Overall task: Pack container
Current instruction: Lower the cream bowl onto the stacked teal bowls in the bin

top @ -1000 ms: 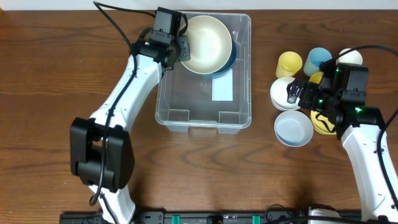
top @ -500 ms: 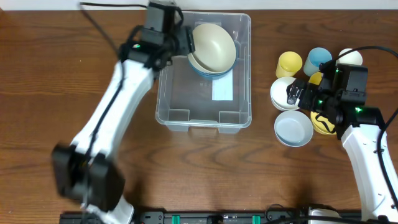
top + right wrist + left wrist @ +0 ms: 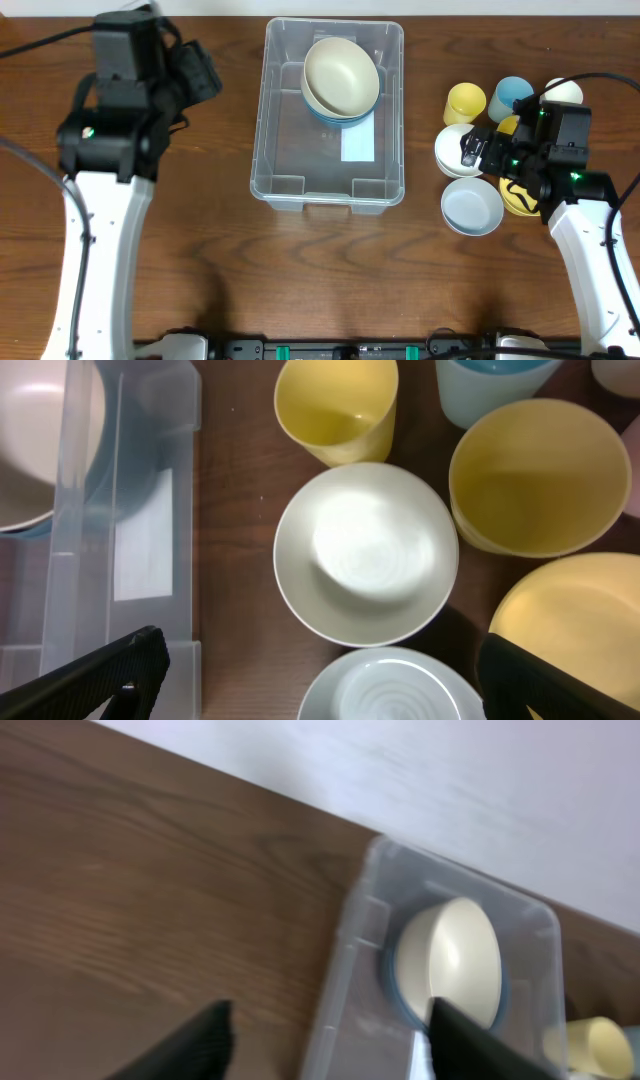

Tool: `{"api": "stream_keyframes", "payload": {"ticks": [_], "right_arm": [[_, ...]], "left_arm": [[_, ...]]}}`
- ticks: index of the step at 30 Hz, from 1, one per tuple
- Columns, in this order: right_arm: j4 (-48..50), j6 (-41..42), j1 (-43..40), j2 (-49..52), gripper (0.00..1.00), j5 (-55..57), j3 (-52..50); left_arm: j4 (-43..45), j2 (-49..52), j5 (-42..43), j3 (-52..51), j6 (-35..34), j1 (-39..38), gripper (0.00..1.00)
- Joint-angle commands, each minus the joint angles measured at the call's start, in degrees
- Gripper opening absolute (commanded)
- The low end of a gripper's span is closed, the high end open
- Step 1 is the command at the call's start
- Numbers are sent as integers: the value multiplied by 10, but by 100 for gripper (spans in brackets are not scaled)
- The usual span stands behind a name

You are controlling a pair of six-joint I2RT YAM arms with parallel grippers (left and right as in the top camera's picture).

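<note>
The container (image 3: 300, 172) is a large clear bin at the table's middle back. A cream bowl (image 3: 341, 72) lies tilted in its far end, nested on a blue bowl (image 3: 350, 116). My left gripper (image 3: 203, 75) hangs left of the bin, clear of it, open with nothing between its fingers. In the left wrist view the bin's rim (image 3: 352, 970) and the cream bowl (image 3: 452, 958) lie beyond the gripper (image 3: 330, 1055). My right gripper (image 3: 478, 150) is open above a white bowl (image 3: 365, 550) and holds nothing.
Right of the bin stand a yellow cup (image 3: 465, 102), a blue cup (image 3: 512, 95), a cream cup (image 3: 563, 90), a pale bowl (image 3: 472, 205) and a yellow bowl (image 3: 520, 198). The right wrist view also shows a wider yellow cup (image 3: 535, 475).
My left gripper let go of the cream bowl, which now rests on the blue bowl in the bin. The arm swung away to the left. The right arm has not moved.
</note>
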Motion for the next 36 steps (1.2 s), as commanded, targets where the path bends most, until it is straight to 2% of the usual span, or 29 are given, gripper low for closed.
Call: {"api": "stream_keyframes", "payload": {"ticks": [1, 13, 22, 36], "right_arm": [[3, 5, 4, -1, 99, -2, 10], [-10, 5, 4, -1, 99, -2, 10], [-10, 5, 4, -1, 99, -2, 10], [-10, 5, 4, 6, 99, -3, 10]], "left_arm": [[21, 56, 48, 1, 7, -35, 47], [132, 251, 48, 1, 13, -124, 46], [174, 306, 20, 1, 36, -151, 45], [178, 359, 7, 1, 34, -165, 41]]}}
